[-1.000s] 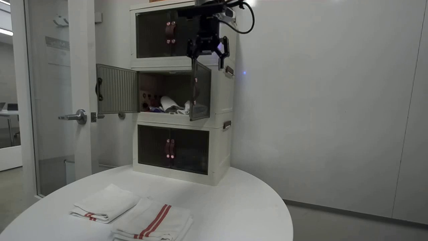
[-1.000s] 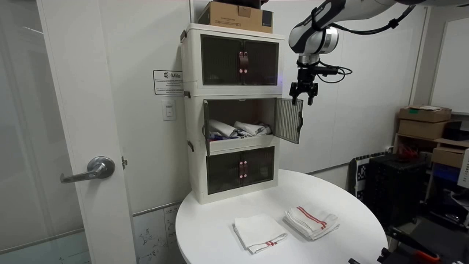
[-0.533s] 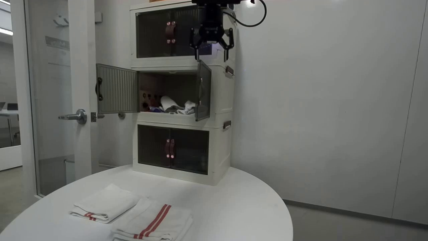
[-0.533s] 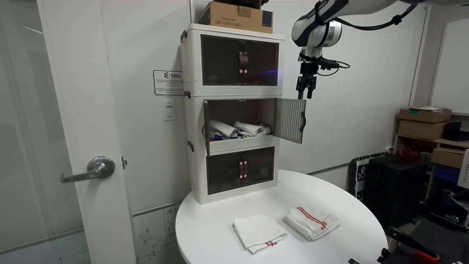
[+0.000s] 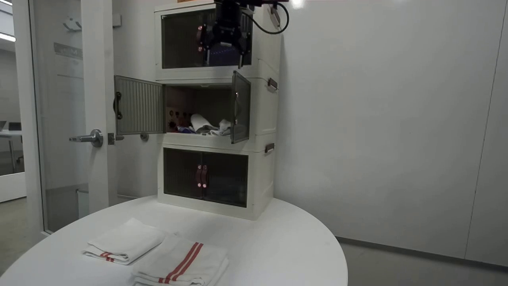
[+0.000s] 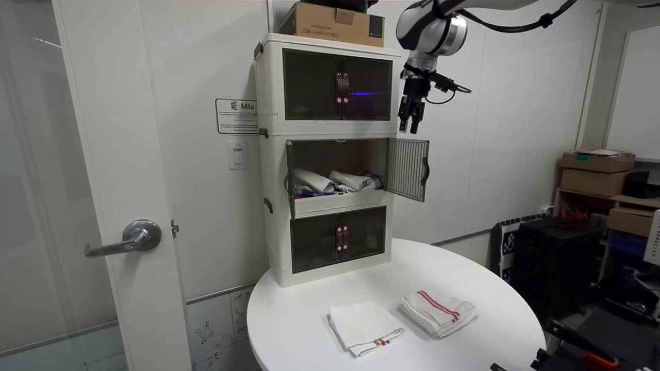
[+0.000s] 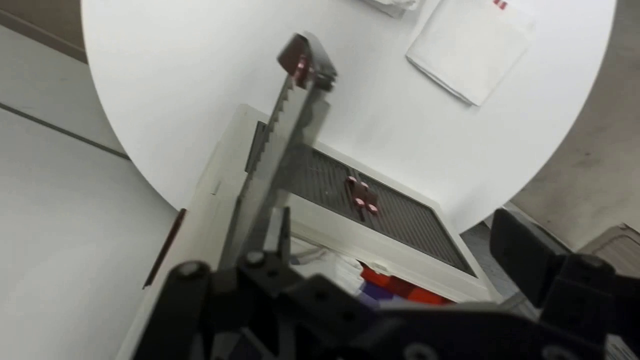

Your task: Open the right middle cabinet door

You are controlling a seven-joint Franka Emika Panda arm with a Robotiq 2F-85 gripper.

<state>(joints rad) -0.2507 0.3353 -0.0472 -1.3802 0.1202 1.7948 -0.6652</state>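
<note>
Completion, most likely: seeing the right middle cabinet door (image 5: 241, 108) standing swung outward on the right of the middle tier (image 5: 198, 139), baring the compartment (image 5: 214, 97), and so judging the opening step done or nearly done. Finding the gripper (image 5: 224, 64) spread wide and holding nothing, hanging just above the door in both exterior views. Seeing a slim gap there between the fingertips (image 6: 414, 127) and the door's top edge, but not telling touching from clear in the wrist view. Probably facing a choice next: either lowering one finger against the inner face and pushing outward, if wanting a wider swing, or rising straight up and backing off. Minding the thin top edge right beneath, the studded handle (image 7: 296, 54) near the free edge, and the upper tier's dark front (image 5: 180, 43) behind, without judging that depth surely. Having open room to the right of the door, in front of the white wall (image 5: 377, 119), and downward to the round table (image 5: 301, 246), while leaving the folded cloths (image 5: 180, 260) there well apart from any likely path.
</note>
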